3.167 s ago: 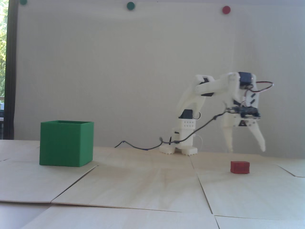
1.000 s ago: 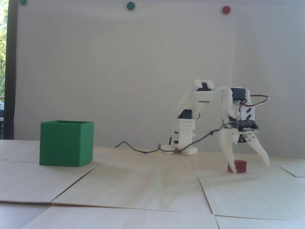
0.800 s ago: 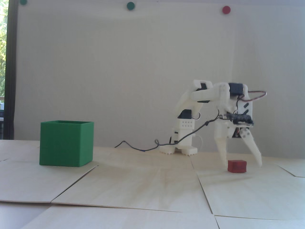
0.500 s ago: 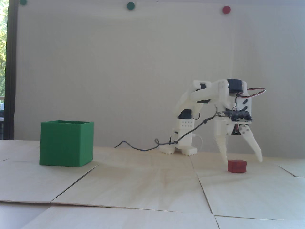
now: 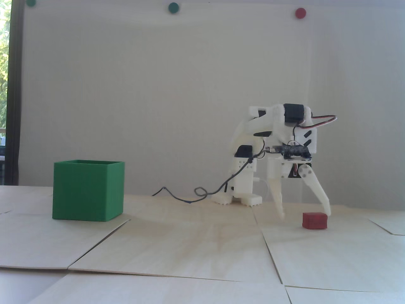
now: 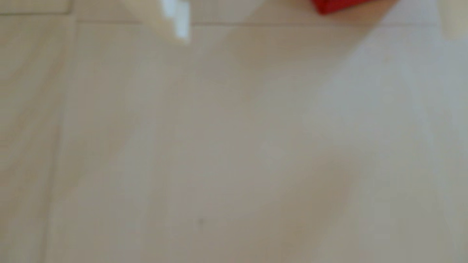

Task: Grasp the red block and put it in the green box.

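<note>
The red block (image 5: 314,220) lies on the pale wooden table at the right of the fixed view. My white gripper (image 5: 305,216) hangs over it, open, fingers pointing down and tips near the table. One fingertip (image 5: 281,217) is left of the block with a gap; the other (image 5: 328,212) is by the block's upper right corner. The blurred wrist view shows the red block (image 6: 349,5) cut off by the top edge, between the two fingers of the gripper (image 6: 317,38) and touching neither. The green box (image 5: 88,190) stands open-topped, far to the left.
A black cable (image 5: 196,193) trails over the table from the arm's base (image 5: 238,195) towards the box. The table is made of plywood panels with seams and slightly raised edges (image 5: 95,243). Red and green dots (image 5: 173,7) sit high on the back wall.
Over the last second the gripper moved off the block's left side and swung left, staying open. Since the earliest frame the block has shifted slightly left.
</note>
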`<state>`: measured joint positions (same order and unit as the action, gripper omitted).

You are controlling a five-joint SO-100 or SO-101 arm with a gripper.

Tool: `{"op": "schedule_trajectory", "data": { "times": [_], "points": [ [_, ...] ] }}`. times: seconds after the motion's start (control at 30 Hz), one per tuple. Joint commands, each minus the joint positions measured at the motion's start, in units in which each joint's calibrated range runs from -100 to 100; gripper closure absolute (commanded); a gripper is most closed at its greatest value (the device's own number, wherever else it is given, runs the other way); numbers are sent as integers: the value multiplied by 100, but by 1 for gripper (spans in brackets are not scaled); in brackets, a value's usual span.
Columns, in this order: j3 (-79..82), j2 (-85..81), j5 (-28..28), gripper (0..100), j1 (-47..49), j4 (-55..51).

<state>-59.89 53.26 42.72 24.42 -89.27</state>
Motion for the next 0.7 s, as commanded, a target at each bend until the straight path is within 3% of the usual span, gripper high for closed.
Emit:
{"op": "schedule_trajectory", "data": {
  "times": [0.0,0.27,0.67],
  "points": [
    [-435,-158,38,65,240,-112],
    [-479,-158,38,65,884,-837],
    [-435,-158,38,65,602,-997]
  ]
}}
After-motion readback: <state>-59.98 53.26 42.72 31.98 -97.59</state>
